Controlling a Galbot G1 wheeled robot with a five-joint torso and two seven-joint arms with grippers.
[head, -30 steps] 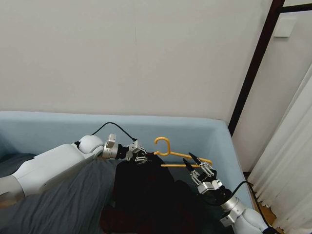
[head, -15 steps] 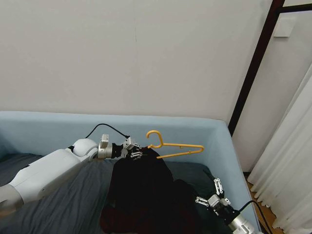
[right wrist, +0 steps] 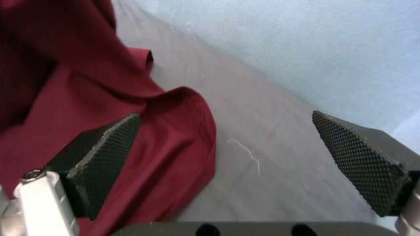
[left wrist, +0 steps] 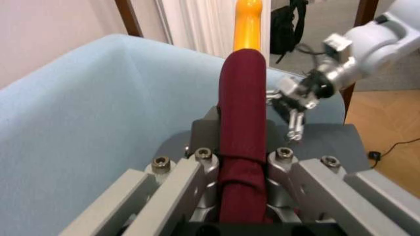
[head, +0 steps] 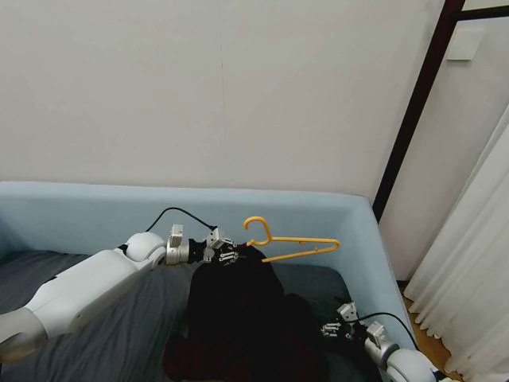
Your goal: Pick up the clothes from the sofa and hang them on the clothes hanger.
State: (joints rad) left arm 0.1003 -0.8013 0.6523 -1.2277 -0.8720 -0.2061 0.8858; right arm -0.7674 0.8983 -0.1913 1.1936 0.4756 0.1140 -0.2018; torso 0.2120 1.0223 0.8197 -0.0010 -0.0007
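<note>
Left end effector point(head: 225, 253) is clamped tight on the yellow hanger point(head: 296, 242) through the cloth, holding it up over the sofa point(head: 79, 208). One shoulder of the dark red garment point(head: 238, 314) sits over the hanger arm nearer that end effector. The bulk hangs down and piles on the grey seat point(head: 119, 318), and the hanger's far arm is bare. I'd call it about half done: picked up, one side on, other shoulder left to pull over. Right end effector point(head: 338, 326) is low at the seat's right end, jaws wide apart and empty, just beside the garment's hem. Curtain point(head: 477, 270) and dark door frame point(head: 413, 119) are off right, well clear. Likely snag: slack cloth dragging on the seat.
</note>
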